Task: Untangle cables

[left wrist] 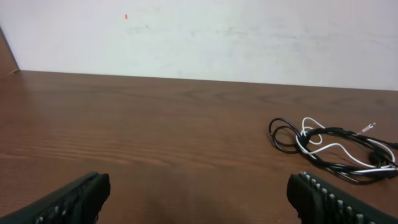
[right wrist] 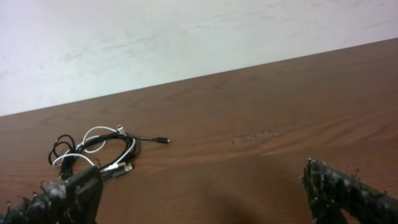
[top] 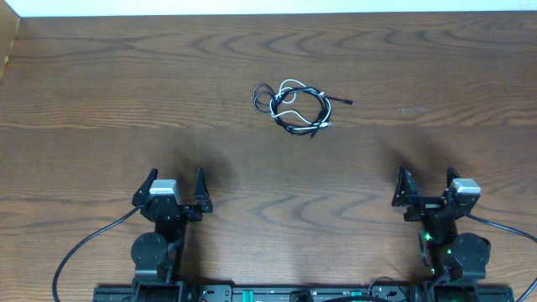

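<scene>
The cables (top: 294, 106) lie in one tangled bundle of black and white loops on the wooden table, a little right of centre and toward the far side. One black plug end (top: 347, 101) sticks out to the right. The bundle also shows in the left wrist view (left wrist: 336, 149) and in the right wrist view (right wrist: 96, 151). My left gripper (top: 174, 190) is open and empty near the front left. My right gripper (top: 430, 189) is open and empty near the front right. Both are well short of the bundle.
The wooden table (top: 126, 92) ends at a white wall (left wrist: 205, 37) along the far side. The arm bases and their thick black wires (top: 80, 252) sit at the front edge.
</scene>
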